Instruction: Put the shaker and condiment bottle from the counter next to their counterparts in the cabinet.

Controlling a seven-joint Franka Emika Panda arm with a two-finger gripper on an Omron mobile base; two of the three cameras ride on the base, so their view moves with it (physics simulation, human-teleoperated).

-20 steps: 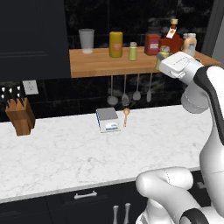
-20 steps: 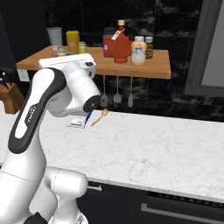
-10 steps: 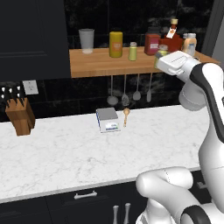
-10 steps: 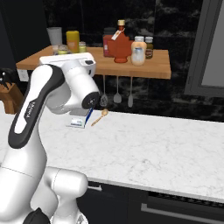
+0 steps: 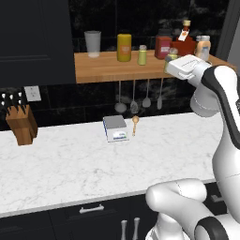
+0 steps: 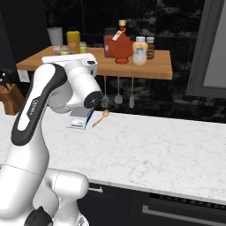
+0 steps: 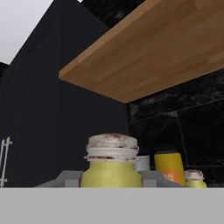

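Observation:
My gripper [image 5: 172,62] is shut on the small olive-yellow shaker [image 5: 171,57], holding it at the front edge of the brown wooden shelf [image 5: 108,70], just right of the paler lime-green shaker [image 5: 142,55]. The hand view has the held shaker [image 7: 111,168] with its worn grey-brown cap close up between grey fingers [image 7: 65,179]. From the right base view, the shaker [image 6: 65,50] peeks over the hand. The dark-red condiment bottle [image 5: 183,43] with tan cap stands on the shelf behind the hand, next to a boxy red jar [image 5: 162,47].
The shelf also carries a glass cup [image 5: 93,43], a yellow canister [image 5: 123,47] and a pale bottle [image 5: 203,47]. Utensils [image 5: 140,98] hang beneath it. On the marble counter are a scale [image 5: 115,128], a wooden spoon [image 5: 134,124] and a knife block [image 5: 21,124].
The hand with the shaker has edged slightly toward the shelf; everything else stays put.

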